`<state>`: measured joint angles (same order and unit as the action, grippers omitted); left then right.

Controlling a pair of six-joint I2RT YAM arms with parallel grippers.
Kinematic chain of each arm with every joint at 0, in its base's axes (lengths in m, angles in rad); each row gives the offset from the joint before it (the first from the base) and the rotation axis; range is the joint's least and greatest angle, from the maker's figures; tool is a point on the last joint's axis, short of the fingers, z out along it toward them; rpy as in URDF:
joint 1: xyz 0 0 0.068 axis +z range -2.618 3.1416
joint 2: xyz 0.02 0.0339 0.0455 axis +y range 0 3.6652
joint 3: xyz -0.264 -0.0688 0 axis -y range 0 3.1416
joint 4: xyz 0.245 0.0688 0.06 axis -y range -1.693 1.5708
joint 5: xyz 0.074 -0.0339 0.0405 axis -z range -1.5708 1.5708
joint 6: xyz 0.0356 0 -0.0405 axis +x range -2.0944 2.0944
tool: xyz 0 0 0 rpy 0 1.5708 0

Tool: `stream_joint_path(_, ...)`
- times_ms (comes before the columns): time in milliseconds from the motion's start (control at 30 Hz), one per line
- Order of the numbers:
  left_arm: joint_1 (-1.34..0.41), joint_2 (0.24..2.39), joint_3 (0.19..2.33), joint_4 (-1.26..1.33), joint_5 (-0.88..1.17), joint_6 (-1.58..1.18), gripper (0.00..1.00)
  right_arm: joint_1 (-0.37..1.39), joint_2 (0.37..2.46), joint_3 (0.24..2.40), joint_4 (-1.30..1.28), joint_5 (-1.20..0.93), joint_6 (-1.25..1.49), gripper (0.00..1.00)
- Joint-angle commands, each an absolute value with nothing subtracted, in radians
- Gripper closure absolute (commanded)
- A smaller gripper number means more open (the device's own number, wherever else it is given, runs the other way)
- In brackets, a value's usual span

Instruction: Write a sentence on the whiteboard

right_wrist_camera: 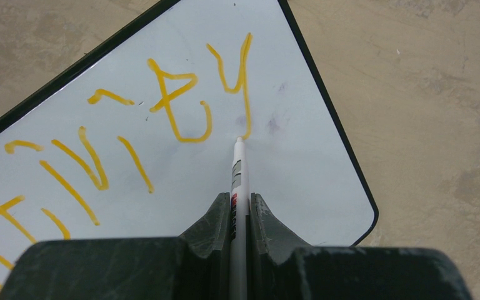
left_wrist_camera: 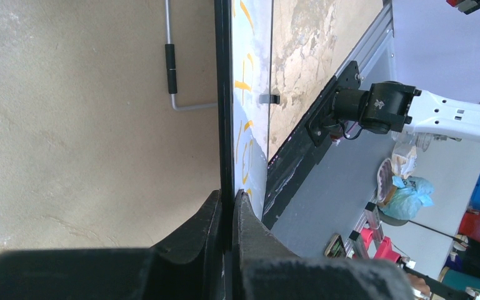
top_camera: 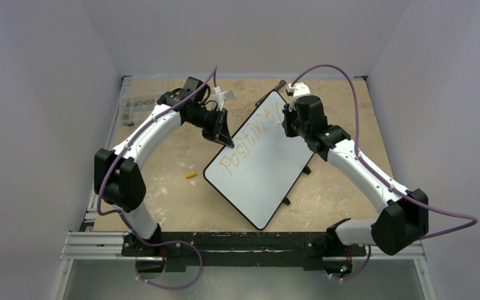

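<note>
Your whiteboard (top_camera: pixel 269 181) lies diagonal at centre frame, its edge clenched in the left pincer (left_wrist_camera: pixel 226 201). The right pincer (right_wrist_camera: pixel 240 203) grasps the marker (right_wrist_camera: pixel 238 169), tip at the last y of the sentence (top_camera: pixel 248 139). Line one looks done, so lift and start line two.

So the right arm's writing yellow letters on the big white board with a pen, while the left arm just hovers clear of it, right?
Not quite: the left gripper is clamped on the edge of the black-framed whiteboard, as the left wrist view shows. The rest is right.
</note>
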<state>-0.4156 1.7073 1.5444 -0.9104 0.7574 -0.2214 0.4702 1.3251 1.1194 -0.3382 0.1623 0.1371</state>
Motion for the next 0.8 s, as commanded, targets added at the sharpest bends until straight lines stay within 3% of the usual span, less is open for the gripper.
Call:
stream_joint_path(0, -0.434, 1.657, 1.549, -0.883, 0.771, -0.189, 1.0, 0.475, 1.308, 1.124, -0.346, 0.104, 0.164, 1.0)
stream_joint_path(433, -0.434, 1.654, 1.548, -0.879, 0.771, -0.19, 1.0, 0.475, 1.203, 1.194, -0.413, 0.127, 0.169, 1.0)
stream_joint_path(767, -0.435, 1.648, 1.547, -0.892, 0.746, -0.181, 1.0, 0.474, 1.055, 1.128, -0.433, -0.021, 0.184, 1.0)
